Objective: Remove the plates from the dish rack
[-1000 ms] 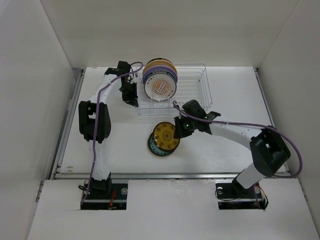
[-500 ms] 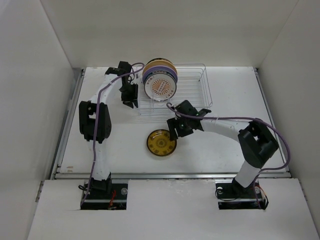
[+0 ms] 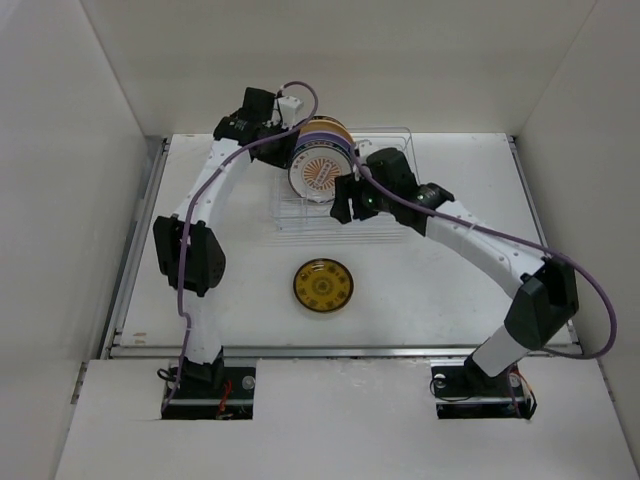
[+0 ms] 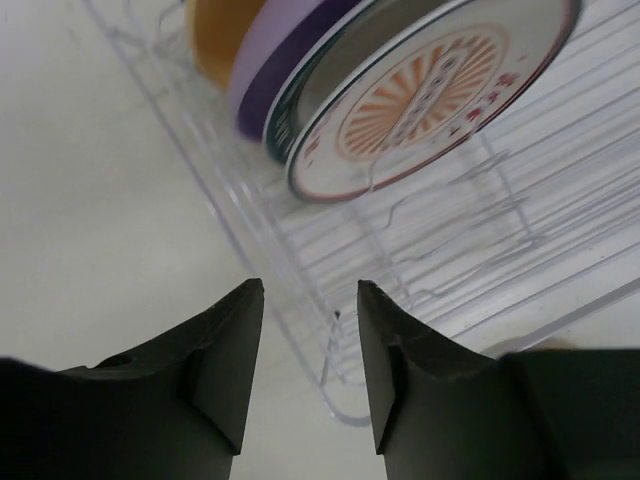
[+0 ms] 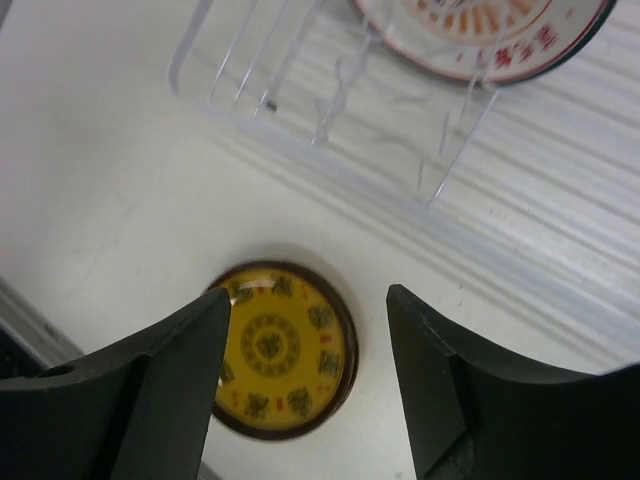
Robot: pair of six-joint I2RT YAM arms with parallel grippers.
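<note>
I read left tool (image 4: 310,288) open at a moderate gap, empty. Dish rack (image 4: 440,250) edge is under its tips, sunburst plate (image 4: 420,100) upright just ahead, lavender plate (image 4: 290,50) behind that. Right tool (image 5: 307,295) wide, empty, dark-gold patterned plate (image 5: 283,350) flat on table (image 5: 100,200) beneath it.

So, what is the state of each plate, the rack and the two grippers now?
Dish rack, holding standing plates at its left end in the top view.
Dark-gold plate, lying flat on the table, outside the rack.
Sunburst plate, standing on edge in the rack, frontmost.
Lavender plate, standing on edge behind it.
Left gripper, open, empty.
Right gripper, open, empty.
</note>
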